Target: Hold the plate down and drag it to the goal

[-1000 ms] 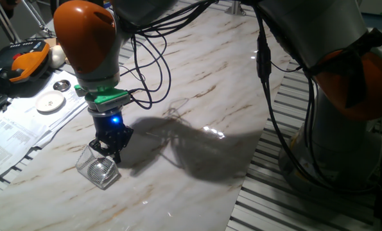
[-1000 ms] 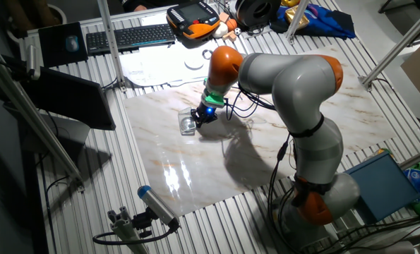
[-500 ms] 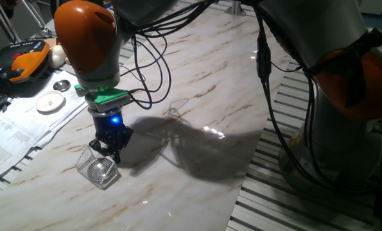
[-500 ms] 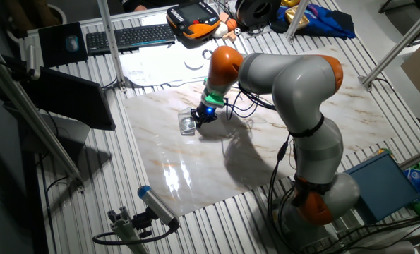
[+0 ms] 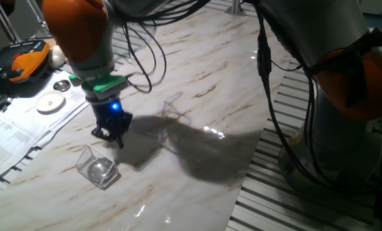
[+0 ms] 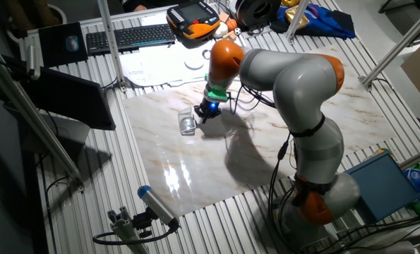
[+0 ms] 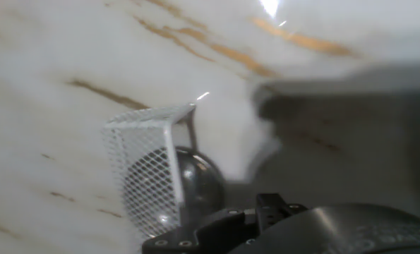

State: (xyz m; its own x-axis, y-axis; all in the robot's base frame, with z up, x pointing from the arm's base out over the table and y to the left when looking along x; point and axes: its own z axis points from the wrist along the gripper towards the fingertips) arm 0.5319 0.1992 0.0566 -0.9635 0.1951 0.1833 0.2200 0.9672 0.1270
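Observation:
The goal [image 5: 95, 167] is a small see-through wire-edged box on the marble table, near its front left. The plate [image 5: 101, 169], a small shiny dark-silver dish, lies inside the box. My gripper [image 5: 112, 136] hangs above the table just behind and to the right of the box, apart from the plate, with its fingers together and nothing in them. In the other fixed view the gripper [image 6: 202, 116] is right of the box [image 6: 187, 124]. The hand view shows the box [image 7: 147, 169] with the plate [image 7: 198, 180] in it, below the gripper body.
A white round disc [image 5: 50, 101] and a flat silver dish [image 5: 61, 85] lie on papers at the left edge. An orange pendant [image 5: 25, 56] sits behind them. A keyboard [image 6: 128, 37] lies at the back. The arm's cables hang over the marble.
My gripper has risen off the plate and moved back, away from the box. The plate and the box stay where they were.

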